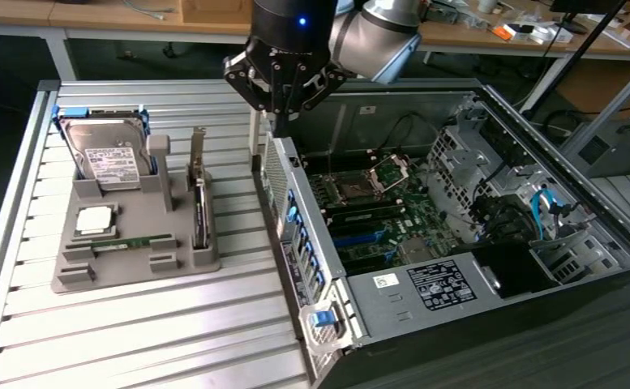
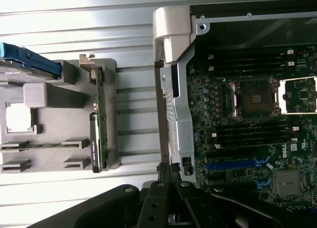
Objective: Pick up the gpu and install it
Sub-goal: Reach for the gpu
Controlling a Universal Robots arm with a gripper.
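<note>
Over on the exterior view's left, on the slatted tabletop [image 1: 130, 348]: a grey tray [image 1: 130, 271] loaded with hard drive [image 1: 107, 154], CPU [image 1: 94, 219] and RAM [image 1: 120, 241]. Next along, in the tray's right-hand slot, the gpu [image 1: 199, 203], standing on its long edge with the silver bracket poking up at the far end. Not lifted yet, not even touched.

Further right, the pincer [image 1: 283, 109], hanging above the wall of the open case [image 1: 401, 105] that faces the tray. Shut tight, fingertips together, nothing between them. Near the gpu but clearly apart from it, higher and off to its right.

Rightmost, down inside the case, the motherboard [image 1: 375, 215] in plain sight, with blue slots [image 2: 233, 164] bare and no card seated there as far as can be told.

By the look of things: pick-up not begun, install not begun, nothing done and the whole job left.
</note>
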